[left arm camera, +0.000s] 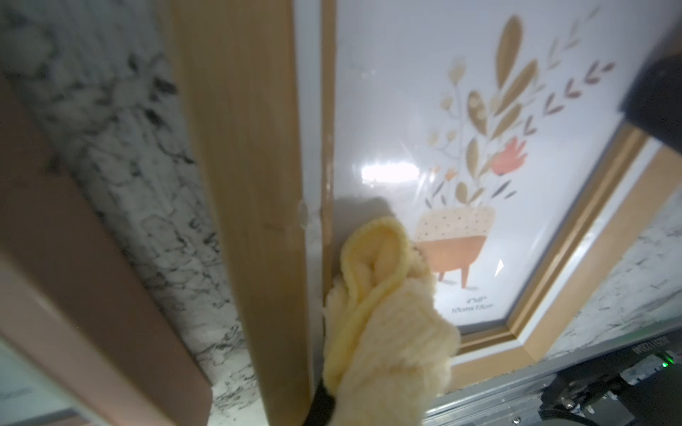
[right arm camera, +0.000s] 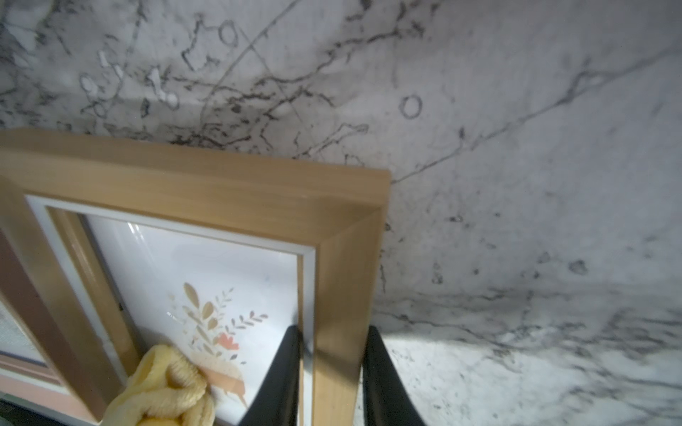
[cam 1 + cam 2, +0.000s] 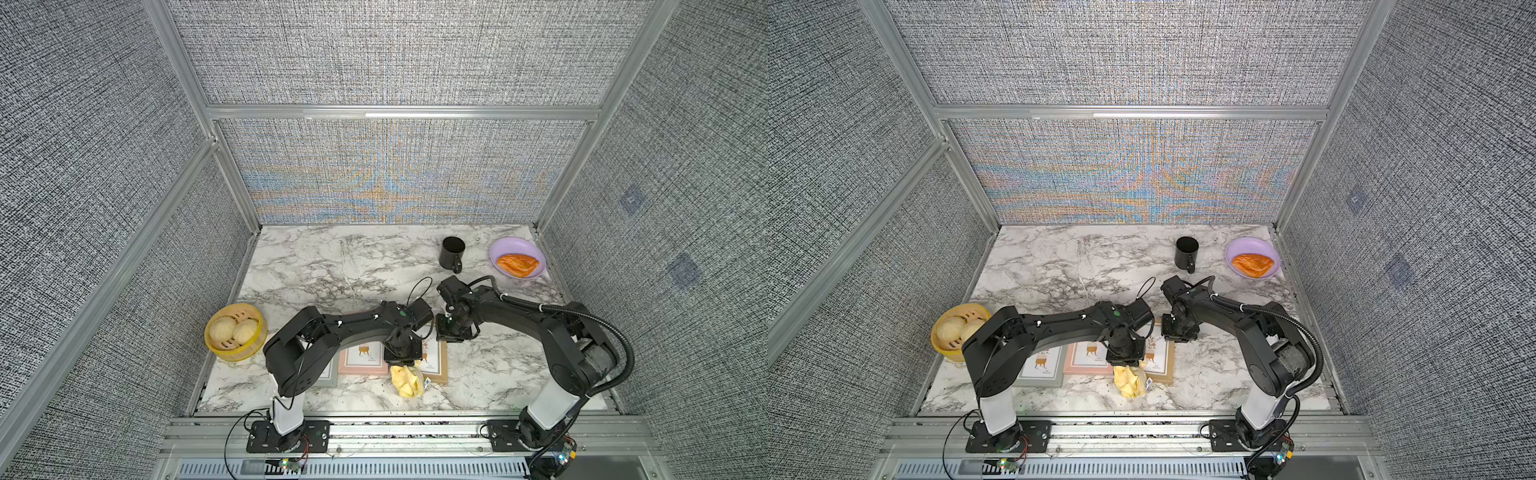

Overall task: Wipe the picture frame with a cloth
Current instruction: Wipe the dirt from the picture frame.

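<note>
Left-hand risk: the cloth [image 1: 383, 313] is bunched into a narrow wad, so a stroke could clean only a strip of glass or catch on the inner lip of the picture frame [image 2: 221, 191]. Right-hand risk: if the pinch on the rail slips, the frame could skid toward the pink frame [image 1: 92, 258].

The left end effector [image 3: 402, 360] is clenched on the cloth, which presses on the glass just beneath it. The right end effector [image 2: 330, 372] is narrowly parted and clamps the frame's side rail between its fingers.

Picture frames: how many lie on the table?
3, in a row near the front edge: grey frame left, pink frame middle, wooden frame right, each partly hidden from above.
</note>
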Controlling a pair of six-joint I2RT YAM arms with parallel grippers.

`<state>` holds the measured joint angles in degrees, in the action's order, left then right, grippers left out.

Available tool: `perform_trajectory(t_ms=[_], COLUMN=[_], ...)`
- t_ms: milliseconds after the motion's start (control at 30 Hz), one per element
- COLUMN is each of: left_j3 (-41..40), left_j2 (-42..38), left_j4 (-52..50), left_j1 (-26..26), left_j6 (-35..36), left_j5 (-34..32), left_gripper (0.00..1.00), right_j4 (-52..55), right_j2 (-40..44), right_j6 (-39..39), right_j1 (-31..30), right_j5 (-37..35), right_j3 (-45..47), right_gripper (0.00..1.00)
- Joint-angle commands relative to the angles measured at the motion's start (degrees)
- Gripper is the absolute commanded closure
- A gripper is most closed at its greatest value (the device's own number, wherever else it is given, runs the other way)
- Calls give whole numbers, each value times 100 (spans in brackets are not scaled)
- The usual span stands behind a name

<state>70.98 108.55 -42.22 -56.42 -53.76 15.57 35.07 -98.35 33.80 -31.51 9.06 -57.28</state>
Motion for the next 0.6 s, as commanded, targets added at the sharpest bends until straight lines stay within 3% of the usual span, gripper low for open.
perform_trajectory(t_ms=[0, 400, 567], left_j3=[207, 1428, 954], left_j2=[208, 1018, 589], left_j4=[-429, -138, -49], left_j1=[240, 729, 729], left_j6=[288, 1076, 974], left_j5=[-604, -564, -351], left_gripper=[100, 100, 100], right_j4=[210, 115, 94], right_j2=[-97, -211, -215], right_j6=[-107, -53, -28], right_j1=[-14, -13, -14], right_j5=[-396, -405, -405], right_j3=[81, 76, 76], right_gripper=[76, 76, 76])
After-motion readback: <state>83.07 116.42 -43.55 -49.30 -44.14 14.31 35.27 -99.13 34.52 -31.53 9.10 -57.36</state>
